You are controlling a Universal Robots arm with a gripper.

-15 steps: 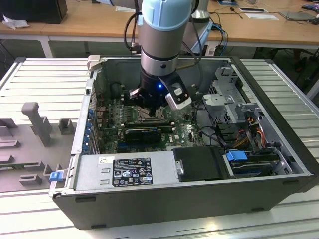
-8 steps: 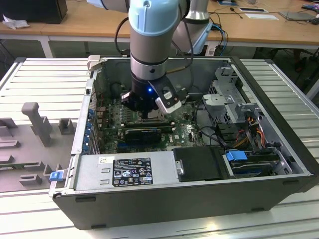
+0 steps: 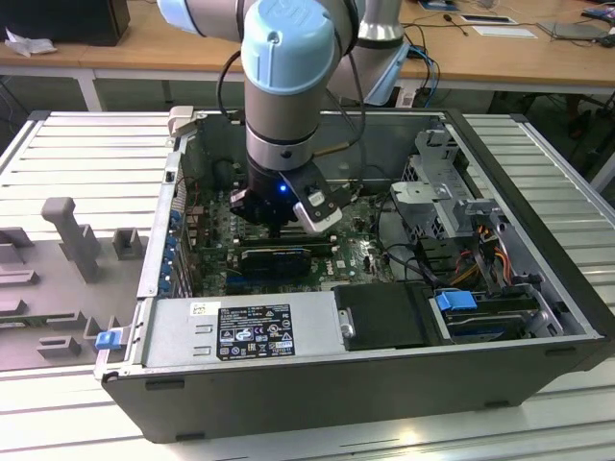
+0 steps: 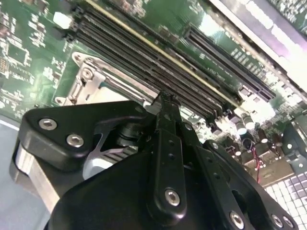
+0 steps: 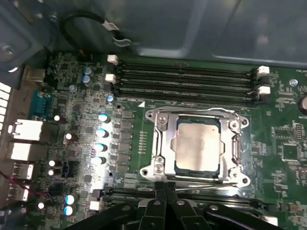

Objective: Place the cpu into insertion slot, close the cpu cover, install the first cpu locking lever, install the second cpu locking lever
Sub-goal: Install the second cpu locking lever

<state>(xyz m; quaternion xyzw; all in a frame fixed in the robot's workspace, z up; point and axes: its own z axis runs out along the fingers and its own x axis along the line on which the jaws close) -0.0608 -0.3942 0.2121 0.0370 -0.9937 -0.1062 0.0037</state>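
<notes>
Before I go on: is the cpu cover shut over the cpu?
Shut, it seems: in the first wrist view the cpu cover lies flat around the cpu, which shows through its cut-out. Whether it is latched, cannot tell.

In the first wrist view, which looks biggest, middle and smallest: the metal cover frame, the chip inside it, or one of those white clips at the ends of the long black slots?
Largest to smallest:
1. cpu cover
2. cpu
3. white clip
</notes>
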